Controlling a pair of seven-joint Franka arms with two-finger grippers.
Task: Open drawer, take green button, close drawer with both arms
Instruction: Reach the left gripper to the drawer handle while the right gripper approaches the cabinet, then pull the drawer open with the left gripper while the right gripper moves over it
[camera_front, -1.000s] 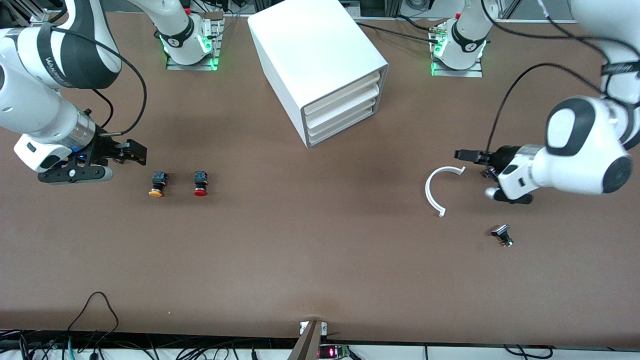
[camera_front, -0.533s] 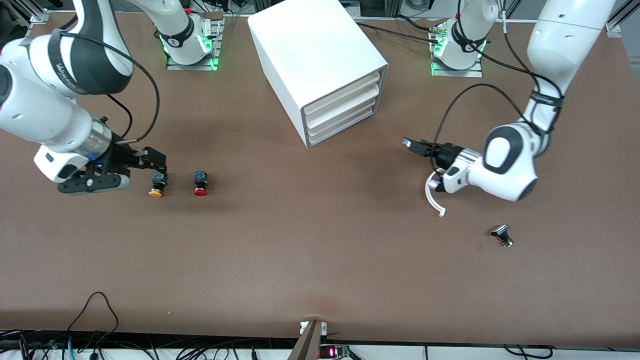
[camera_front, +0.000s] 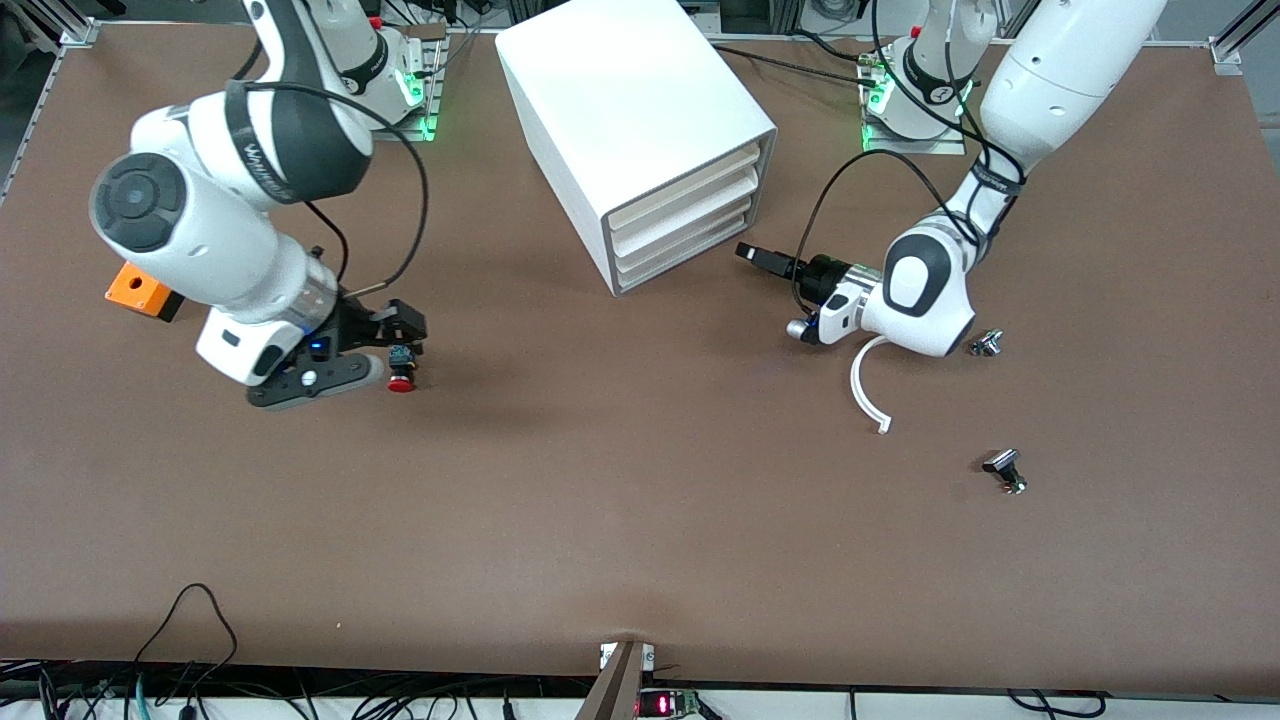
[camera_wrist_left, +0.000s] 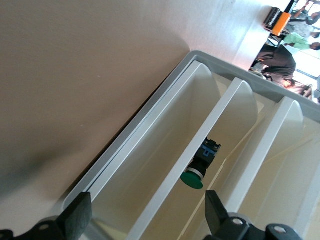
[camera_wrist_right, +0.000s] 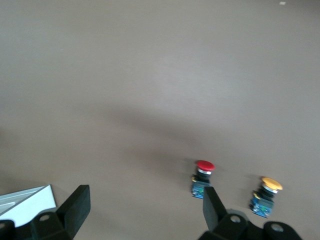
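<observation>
I see the task barely begun: the drawer (camera_front: 690, 255), centre of the front view, is shut, the button (camera_wrist_left: 199, 161) inside it. My left gripper (camera_front: 757, 258), jaws spread, faces the cabinet (camera_front: 620, 110); the right gripper (camera_front: 400, 335), also spread, hangs over the red button (camera_front: 401, 383).

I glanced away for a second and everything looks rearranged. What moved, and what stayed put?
Both arms swung toward the middle. The left claw, open and empty, came up to the front of the white cabinet; the right claw, also open, passed over the yellow button to the red button. The cabinet, the buttons and the white curved strip stayed put.
</observation>
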